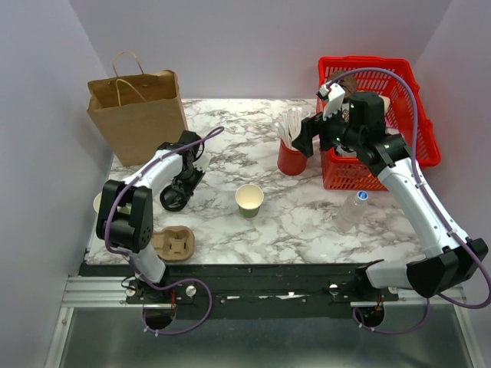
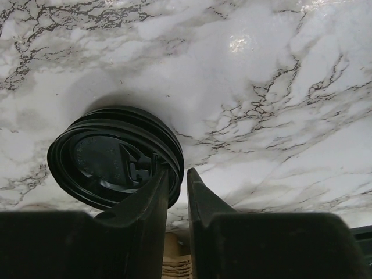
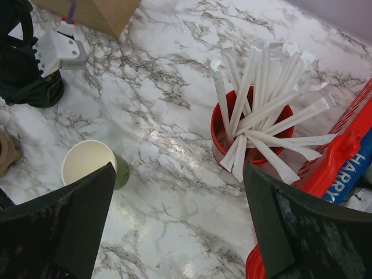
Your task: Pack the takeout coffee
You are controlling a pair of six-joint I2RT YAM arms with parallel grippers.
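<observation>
Well, your cup (image 1: 249,200) stands open on the counter (image 1: 299,230), its lid (image 2: 110,157) at the cup's nine o'clock. Your left pincer (image 2: 179,173) is narrow, astride the lid's rim; whether it bites, I cannot tell. Your right pincer (image 3: 178,168) gapes wide, empty. The lid looks light, thin and slippery: pinch the rim. A paper cup likely crushes easily; grip it low, gently.
</observation>
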